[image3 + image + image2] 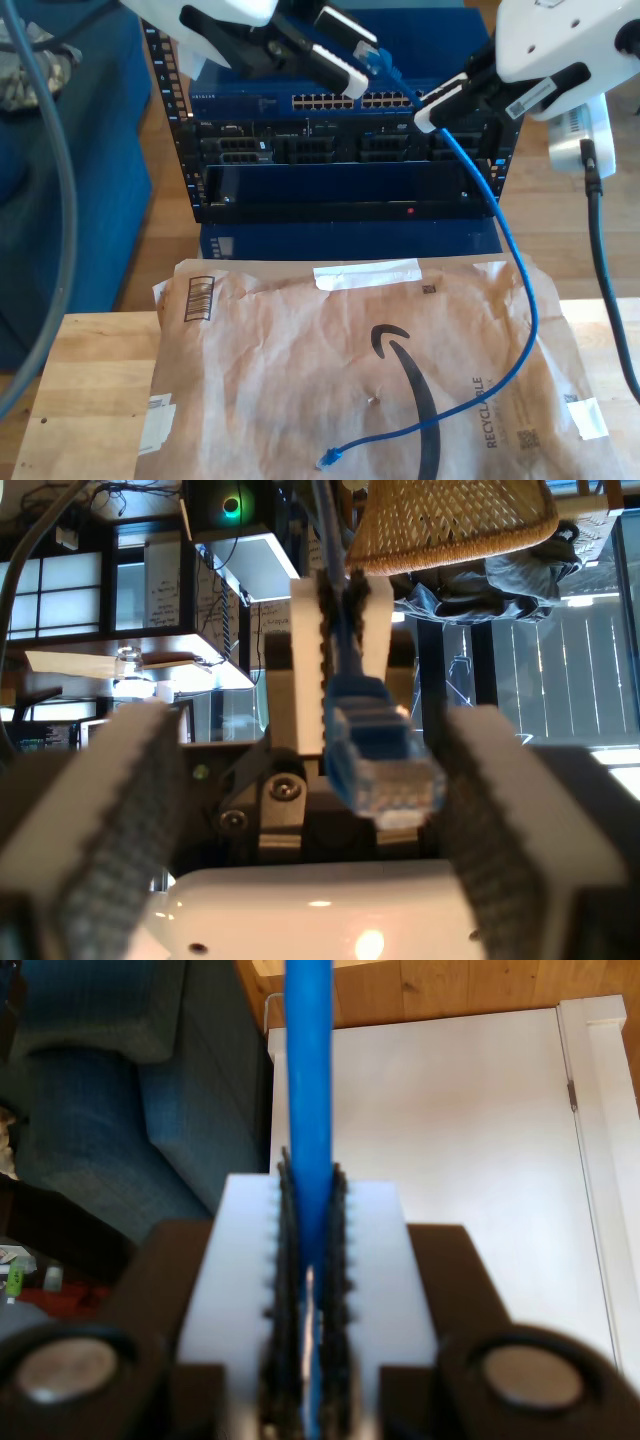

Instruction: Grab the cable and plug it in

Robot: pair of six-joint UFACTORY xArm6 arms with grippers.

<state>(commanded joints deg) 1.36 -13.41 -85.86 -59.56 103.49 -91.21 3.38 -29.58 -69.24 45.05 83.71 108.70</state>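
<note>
Handover high above the surface [80, 400], right in front of the server rack [300, 150]! My second tool [310, 1185] is clamped on the cable [308, 1060], toothed pads biting the blue cord just behind the plug [385, 760]. In the exterior view it reaches in from the right [432, 108], angled down toward the rack face. From there the cable [520, 290] drops in a long loop onto the brown paper mailer [300, 340], and its far plug [328, 460] lies loose on the paper.

My first tool [315, 730] comes in from the exterior view's upper left [355, 52], jaws spread wide. The translucent plug sits between the two grey pads, touching neither as far as I can judge.

The step in hand looks like taking over the plug end. To do it well, I'd centre the plug between the pads and close on its body, not on the cord, keeping the contact end sticking out free. My second tool should let go only once that hold is firm. Then the row of ports [330, 102] along the top of the rack is close by, so the plug needs squaring to a socket before pushing in. Watch the slack: the hanging loop could tug the plug askew.
</note>
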